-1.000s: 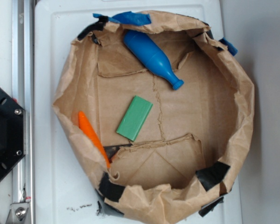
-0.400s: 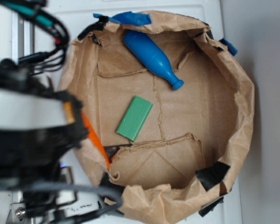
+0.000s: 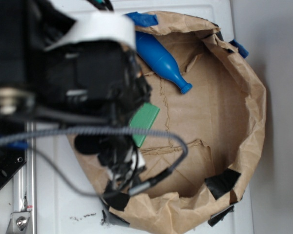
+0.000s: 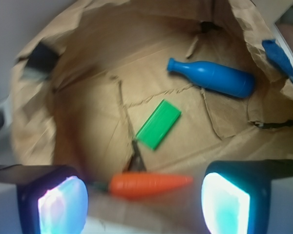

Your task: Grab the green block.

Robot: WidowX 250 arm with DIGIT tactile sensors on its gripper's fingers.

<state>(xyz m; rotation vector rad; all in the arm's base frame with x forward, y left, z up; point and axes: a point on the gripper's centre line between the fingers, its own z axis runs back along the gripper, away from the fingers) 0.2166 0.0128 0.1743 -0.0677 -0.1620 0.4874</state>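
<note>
The green block [image 4: 159, 124] lies flat on the brown paper floor of the paper basin; in the exterior view only its right part [image 3: 145, 119] shows beside the arm. My gripper [image 4: 144, 202] hangs above the basin's left part, jaws wide apart with nothing between them. The two glowing pads [image 4: 63, 204] frame the orange carrot toy [image 4: 149, 184] far below. The block sits beyond the carrot, apart from the fingers. In the exterior view the black arm [image 3: 83, 83] covers the basin's left side and hides the gripper's fingers.
A blue bottle-shaped toy [image 3: 161, 61] lies at the basin's back, also visible in the wrist view as the blue bottle [image 4: 215, 78]. Crumpled paper walls [image 3: 254, 112] with black tape [image 3: 222, 181] and blue tape ring the basin. A metal rail [image 3: 22, 195] runs at left.
The arm has swept in from the left and down over the basin's left side, now covering the carrot and part of the green block in the exterior view. The objects have not moved.
</note>
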